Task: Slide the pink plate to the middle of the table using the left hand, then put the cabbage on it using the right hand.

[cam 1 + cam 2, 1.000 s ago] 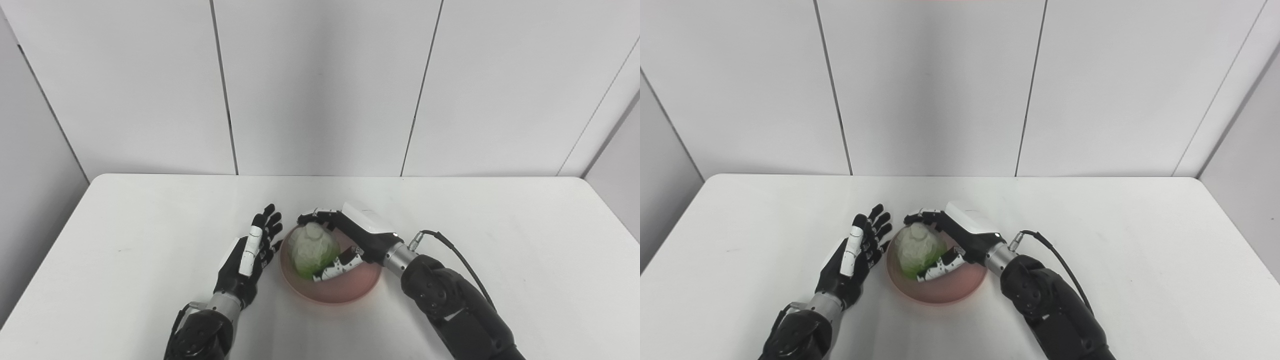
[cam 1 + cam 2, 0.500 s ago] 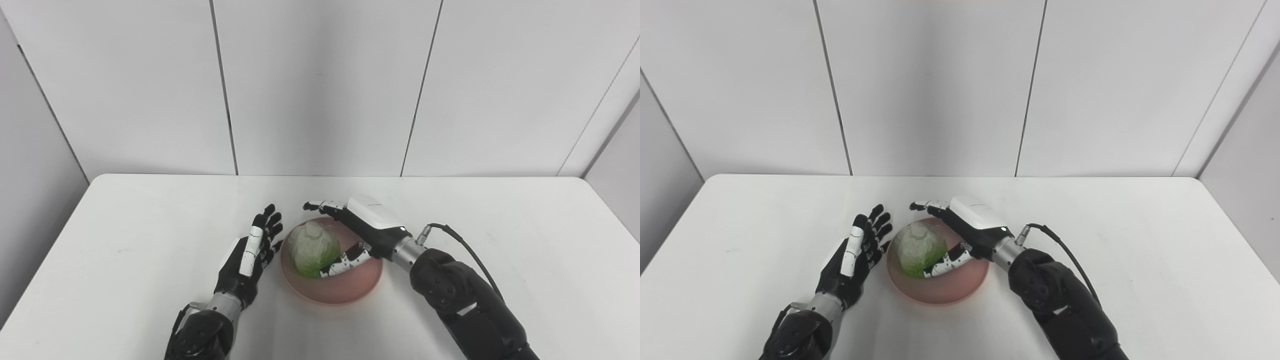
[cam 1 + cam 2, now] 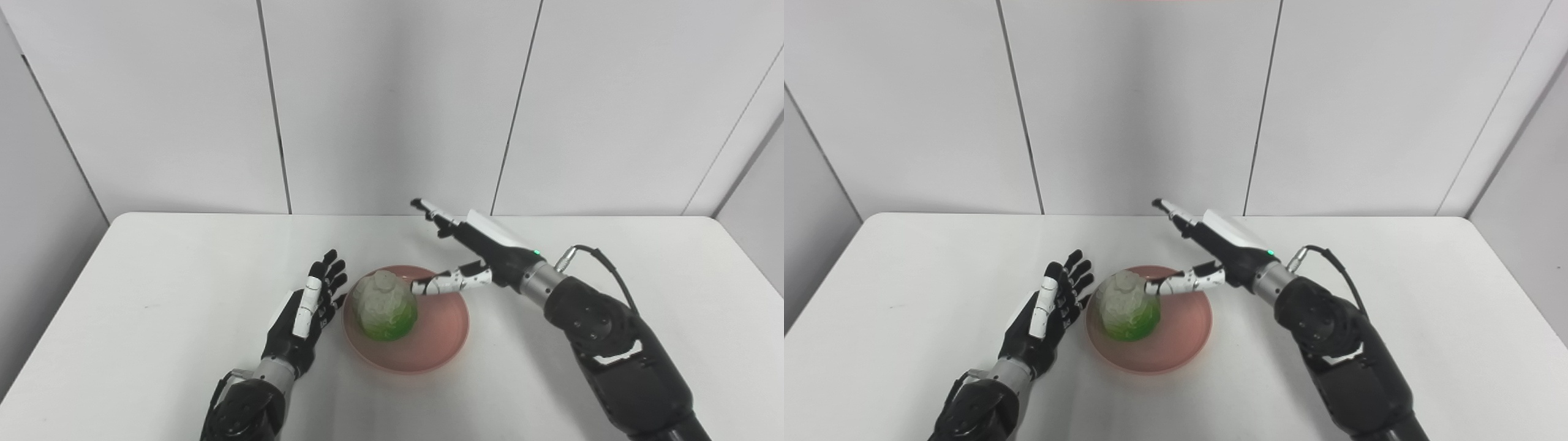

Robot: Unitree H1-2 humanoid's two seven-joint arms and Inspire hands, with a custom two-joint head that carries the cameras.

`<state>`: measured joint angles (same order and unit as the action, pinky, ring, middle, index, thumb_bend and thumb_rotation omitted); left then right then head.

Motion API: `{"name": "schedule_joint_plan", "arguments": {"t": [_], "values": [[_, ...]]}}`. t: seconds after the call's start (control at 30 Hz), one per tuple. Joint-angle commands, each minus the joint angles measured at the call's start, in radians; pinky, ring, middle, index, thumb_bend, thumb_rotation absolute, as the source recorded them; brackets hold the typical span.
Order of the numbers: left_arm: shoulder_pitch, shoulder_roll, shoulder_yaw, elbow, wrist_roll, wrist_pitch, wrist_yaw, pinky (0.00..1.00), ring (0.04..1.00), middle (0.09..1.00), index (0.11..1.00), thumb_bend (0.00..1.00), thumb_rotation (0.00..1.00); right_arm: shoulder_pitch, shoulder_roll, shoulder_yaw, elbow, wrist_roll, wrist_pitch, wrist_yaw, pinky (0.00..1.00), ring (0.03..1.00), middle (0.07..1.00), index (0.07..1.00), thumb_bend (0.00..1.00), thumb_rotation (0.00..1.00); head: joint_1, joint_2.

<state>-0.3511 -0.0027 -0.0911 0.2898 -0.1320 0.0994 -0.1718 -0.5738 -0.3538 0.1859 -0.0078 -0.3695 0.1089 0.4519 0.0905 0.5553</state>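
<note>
The pink plate (image 3: 432,334) lies near the middle of the white table. A pale green cabbage (image 3: 384,305) stands on its left part, free of both hands. My right hand (image 3: 474,251) is raised above and behind the plate's right side, open, its fingers stretched up and away to the left and its thumb pointing toward the cabbage's top. My left hand (image 3: 304,312) rests open just left of the plate, palm turned toward it, fingers spread, holding nothing.
The white table (image 3: 153,269) has bare surface to the left, right and back. Grey wall panels stand right behind its far edge. A black cable (image 3: 597,260) loops off my right wrist.
My right hand has let go of the cabbage, opened wide and lifted up and back to the right. The cabbage stays on the plate. The left hand has not moved.
</note>
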Motion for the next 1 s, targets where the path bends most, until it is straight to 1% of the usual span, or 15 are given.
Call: {"name": "schedule_joint_plan", "arguments": {"t": [0.0, 0.03, 0.07, 0.1, 0.13, 0.2, 0.3, 0.37, 0.43, 0.5, 0.6, 0.7, 0.8, 0.9, 0.97], "values": [[0.025, 0.006, -0.003, 0.018, 0.023, 0.041, 0.007, 1.00, 0.987, 0.992, 0.997, 0.86, 1.00, -0.003, -0.012, -0.028, -0.045, 0.004, 0.015, -0.042, 0.87, 0.976, 1.000, 1.000, 1.00, 0.79, 0.001, 0.000], [0.029, 0.003, 0.002, 0.017, 0.021, 0.021, 0.012, 1.00, 0.987, 0.992, 0.997, 0.86, 1.00, 0.022, -0.006, -0.047, -0.049, 0.005, 0.013, -0.069, 0.87, 0.977, 1.000, 1.000, 1.00, 0.81, 0.000, -0.004], [0.032, 0.001, 0.007, 0.015, 0.020, 0.007, 0.017, 1.00, 0.987, 0.992, 0.994, 0.86, 1.00, 0.039, -0.001, -0.060, -0.052, 0.007, 0.010, -0.089, 0.88, 0.980, 1.000, 1.000, 0.99, 0.90, 0.000, -0.004], [0.036, -0.002, 0.012, 0.011, 0.020, -0.005, 0.024, 1.00, 0.991, 0.995, 0.995, 0.87, 1.00, 0.064, 0.008, -0.085, -0.050, 0.028, 0.003, -0.113, 0.90, 0.986, 1.000, 1.000, 0.92, 0.97, 0.000, -0.007], [0.039, -0.004, 0.016, 0.008, 0.021, -0.014, 0.028, 1.00, 0.996, 0.998, 0.998, 0.89, 1.00, 0.081, 0.015, -0.101, -0.049, 0.044, -0.002, -0.129, 0.91, 0.991, 1.000, 1.000, 0.86, 0.99, 0.000, -0.007], [0.045, -0.002, 0.024, 0.000, 0.021, -0.031, 0.032, 1.00, 0.999, 1.000, 1.000, 0.90, 1.00, 0.123, 0.055, -0.156, -0.037, 0.122, -0.027, -0.170, 0.94, 0.997, 1.000, 1.000, 0.85, 1.00, -0.002, -0.012], [0.057, 0.007, 0.026, -0.024, 0.032, -0.047, 0.036, 1.00, 1.000, 1.000, 1.000, 0.89, 1.00, 0.166, 0.087, -0.192, -0.007, 0.158, -0.087, -0.229, 0.98, 1.000, 1.000, 1.000, 0.87, 1.00, -0.003, -0.015], [0.067, 0.007, 0.030, -0.037, 0.046, -0.057, 0.050, 1.00, 1.000, 1.000, 1.000, 0.89, 1.00, 0.189, 0.106, -0.210, 0.002, 0.177, -0.091, -0.260, 0.99, 1.000, 1.000, 1.000, 0.90, 1.00, -0.005, -0.019], [0.076, 0.003, 0.035, -0.048, 0.055, -0.066, 0.061, 1.00, 1.000, 1.000, 1.000, 0.89, 1.00, 0.214, 0.138, -0.237, 0.008, 0.227, -0.083, -0.284, 1.00, 1.000, 1.000, 1.000, 0.89, 1.00, -0.006, -0.023], [0.083, 0.000, 0.040, -0.055, 0.053, -0.068, 0.062, 1.00, 1.000, 1.000, 1.000, 0.89, 1.00, 0.240, 0.166, -0.257, 0.022, 0.263, -0.099, -0.313, 1.00, 1.000, 1.000, 1.000, 0.84, 1.00, -0.006, -0.026], [0.093, -0.001, 0.043, -0.065, 0.056, -0.070, 0.063, 1.00, 1.000, 1.000, 1.000, 0.88, 1.00, 0.266, 0.187, -0.276, 0.043, 0.315, -0.126, -0.325, 1.00, 1.000, 1.000, 1.000, 0.79, 1.00, -0.005, -0.030], [0.101, -0.003, 0.047, -0.063, 0.063, -0.089, 0.068, 1.00, 1.000, 1.000, 1.000, 0.87, 1.00, 0.279, 0.193, -0.285, 0.068, 0.379, -0.142, -0.309, 1.00, 1.000, 1.000, 1.000, 0.68, 1.00, -0.001, -0.034], [0.114, -0.013, 0.053, -0.066, 0.066, -0.106, 0.079, 1.00, 1.000, 1.000, 1.000, 0.84, 1.00, 0.295, 0.190, -0.273, 0.070, 0.380, -0.137, -0.310, 1.00, 1.000, 1.000, 1.000, 0.60, 1.00, 0.006, -0.039], [0.126, -0.021, 0.058, -0.073, 0.080, -0.095, 0.099, 1.00, 0.988, 0.999, 0.997, 0.85, 1.00, 0.310, 0.195, -0.267, 0.068, 0.384, -0.132, -0.316, 1.00, 1.000, 1.000, 1.000, 0.55, 1.00, 0.010, -0.042], [0.140, -0.020, 0.053, -0.083, 0.098, -0.099, 0.108, 1.00, 0.993, 1.000, 0.999, 0.84, 1.00, 0.323, 0.201, -0.266, 0.071, 0.395, -0.137, -0.314, 1.00, 1.000, 1.000, 1.000, 0.49, 1.00, 0.010, -0.043]]}}
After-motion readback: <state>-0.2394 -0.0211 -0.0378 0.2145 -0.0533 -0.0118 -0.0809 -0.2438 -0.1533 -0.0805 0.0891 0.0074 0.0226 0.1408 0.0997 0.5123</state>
